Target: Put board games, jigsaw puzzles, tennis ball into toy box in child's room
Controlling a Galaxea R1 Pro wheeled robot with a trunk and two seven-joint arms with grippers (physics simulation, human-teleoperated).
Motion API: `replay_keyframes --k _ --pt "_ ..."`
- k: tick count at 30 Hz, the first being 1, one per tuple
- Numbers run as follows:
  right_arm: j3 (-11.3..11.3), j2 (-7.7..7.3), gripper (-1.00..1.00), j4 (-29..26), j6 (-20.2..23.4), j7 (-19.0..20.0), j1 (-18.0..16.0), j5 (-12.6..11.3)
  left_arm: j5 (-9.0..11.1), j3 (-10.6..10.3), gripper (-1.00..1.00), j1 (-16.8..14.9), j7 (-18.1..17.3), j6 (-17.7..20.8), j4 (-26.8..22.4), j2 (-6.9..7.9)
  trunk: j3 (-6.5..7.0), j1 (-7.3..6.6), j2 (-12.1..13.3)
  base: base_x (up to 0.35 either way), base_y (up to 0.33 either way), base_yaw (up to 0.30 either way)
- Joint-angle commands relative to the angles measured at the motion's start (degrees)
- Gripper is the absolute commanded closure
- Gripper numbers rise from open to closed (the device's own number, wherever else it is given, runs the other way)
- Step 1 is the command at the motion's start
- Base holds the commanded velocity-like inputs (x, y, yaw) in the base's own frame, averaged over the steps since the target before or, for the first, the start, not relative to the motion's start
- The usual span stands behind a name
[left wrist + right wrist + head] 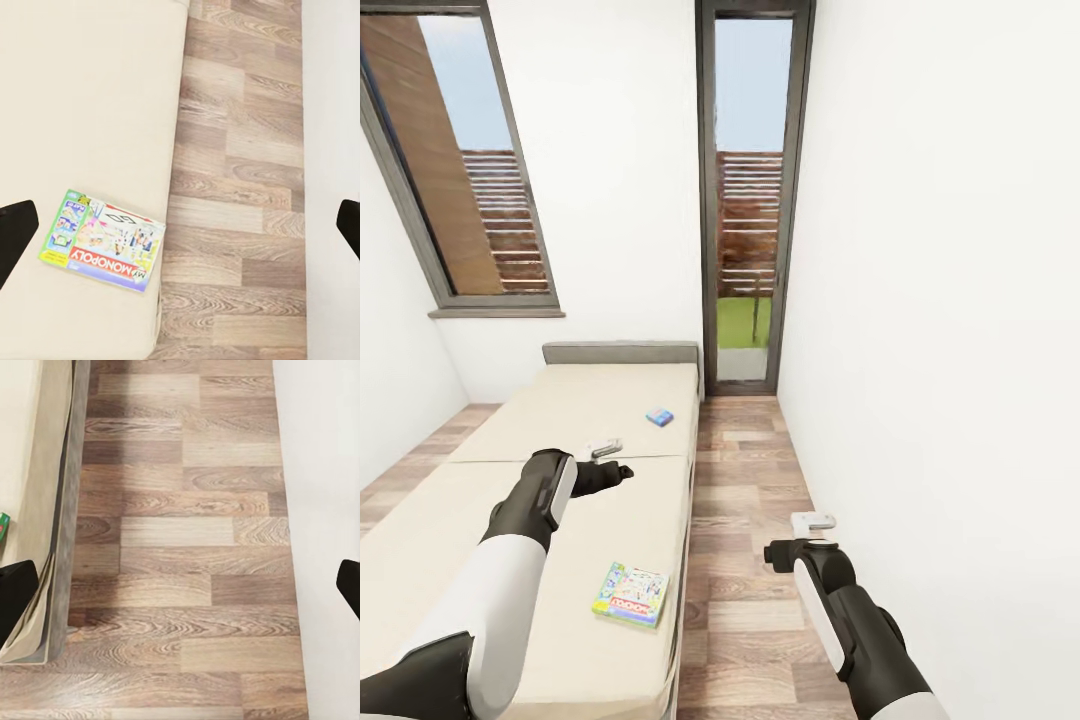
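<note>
Two board games lie on the bed (pixel 480 520). A green and blue Monopoly box (pixel 630 595) (pixel 105 240) sits near the mattress's right edge, and a small blue box (pixel 659 417) lies further up toward the headboard. My left gripper (pixel 615 472) (pixel 180 225) hangs open over the mattress between the two boxes, holding nothing. Over the wood floor to the right of the bed, my right gripper (pixel 772 552) (pixel 180 585) is open and empty; a green corner of the Monopoly box (pixel 4 526) shows there. The table, toy box, jigsaw puzzles and tennis ball are out of view.
A strip of wood-plank floor (pixel 745 500) runs between the bed's grey frame (pixel 64 547) and the white wall (pixel 940 350) on the right. Behind the grey headboard (pixel 620 352) are two tall windows (pixel 750 200).
</note>
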Motion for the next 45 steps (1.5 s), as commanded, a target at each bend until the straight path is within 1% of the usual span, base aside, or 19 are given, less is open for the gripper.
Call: replay_keyframes --k 1,7,15,30,35,41,45 --pt "0.1 -0.01 -1.0 -0.1 0.2 -0.6 -0.1 -0.6 -0.5 0.3 -1.0 -0.1 -0.5 0.2 -0.1 -0.05 -0.14 0.04 -0.1 0.001 0.0 -0.004" --pt "0.1 0.0 -1.0 0.0 0.2 -0.6 -0.1 -0.6 -0.5 0.3 -1.0 -0.1 -0.5 0.2 -0.1 0.05 -0.13 0.04 -0.1 0.023 0.026 -0.002" --pt "0.1 0.02 -1.0 0.0 0.2 -0.6 -0.1 -0.6 -0.5 0.3 -1.0 -0.1 -0.5 0.2 -0.1 -0.07 -0.13 0.04 -0.1 0.144 -0.006 -0.044" --pt "0.1 0.05 -1.0 0.2 0.1 -0.5 -0.1 -0.6 -0.5 0.3 -1.0 -0.1 -0.5 0.2 -0.1 -0.12 -0.13 0.04 -0.1 0.143 -0.078 -0.198" --pt "0.1 0.08 -1.0 0.2 0.1 -0.6 -0.1 -0.6 -0.5 0.3 -1.0 -0.1 -0.4 0.2 -0.1 -0.06 -0.13 0.04 -0.1 0.16 -0.01 -0.037" --pt "0.1 0.14 -1.0 0.2 0.1 -0.5 -0.1 -0.6 -0.5 0.3 -1.0 -0.1 -0.4 0.2 -0.1 -0.04 -0.13 0.04 -0.1 0.024 0.01 -0.005" --pt "0.1 0.13 -1.0 0.2 0.1 -0.5 -0.1 -0.6 -0.5 0.3 -1.0 -0.1 -0.4 0.2 -0.1 -0.03 -0.13 0.04 -0.1 0.006 0.135 -0.001"
